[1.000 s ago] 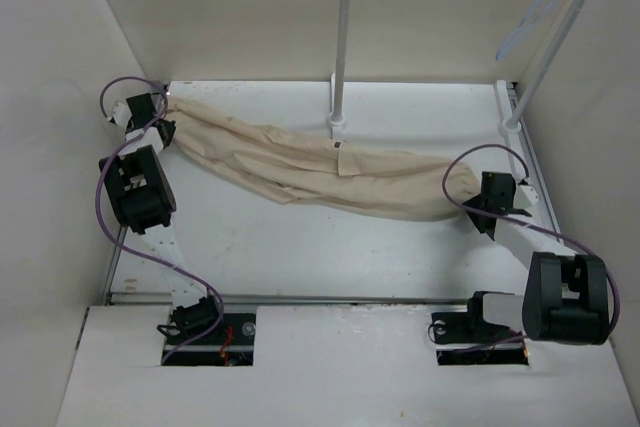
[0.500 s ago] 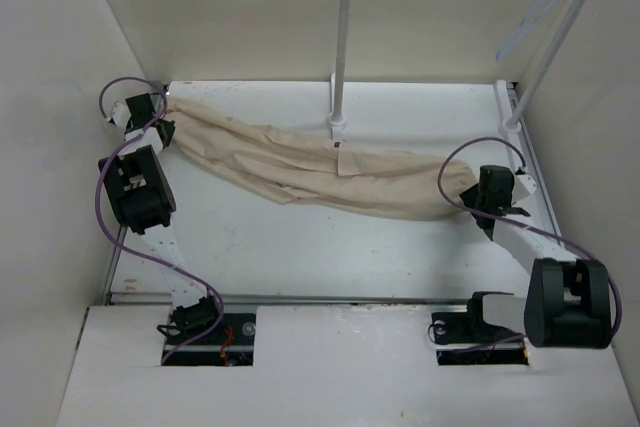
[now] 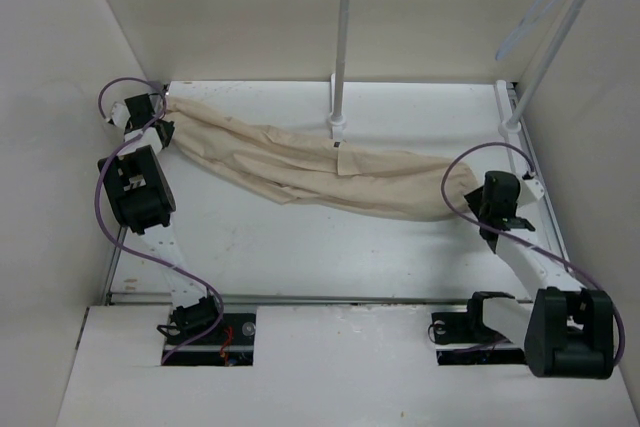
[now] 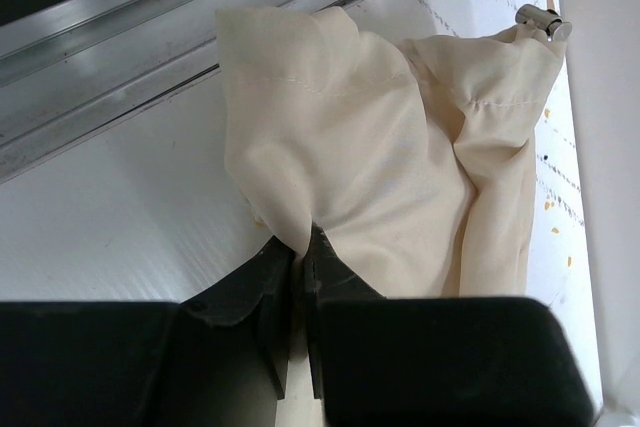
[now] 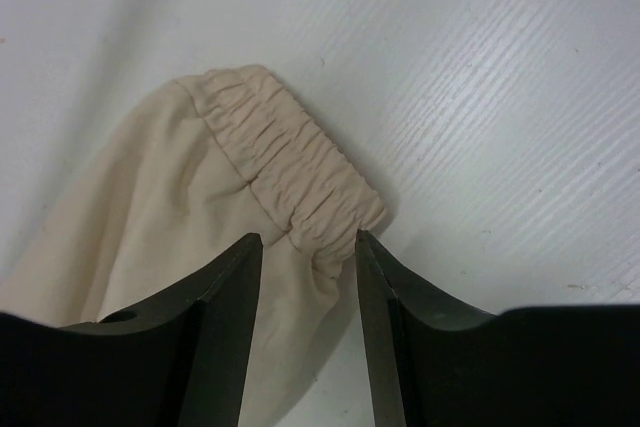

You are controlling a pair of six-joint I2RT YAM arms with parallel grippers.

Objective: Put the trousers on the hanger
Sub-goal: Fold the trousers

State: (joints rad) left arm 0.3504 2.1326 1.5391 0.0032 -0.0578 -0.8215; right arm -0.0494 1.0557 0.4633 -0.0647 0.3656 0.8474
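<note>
I see the large wrinkled cream cloth trousers stretched flat across the white table, running from the far left corner down toward the right side and passing just in front of the foot of the white upright pole. My left gripper is closed tight on a fold of the cloth at the leg end, with the fabric bunching up beyond its fingertips beside the grey metal rail at the table's edge. My right gripper stands with its jaws apart, and the gathered elastic waistband lies between them on the table; I cannot tell whether the fingers touch it. The thin pale bluish-white plastic hanger hangs high at the far right, well apart from the trousers and from both grippers.
</note>
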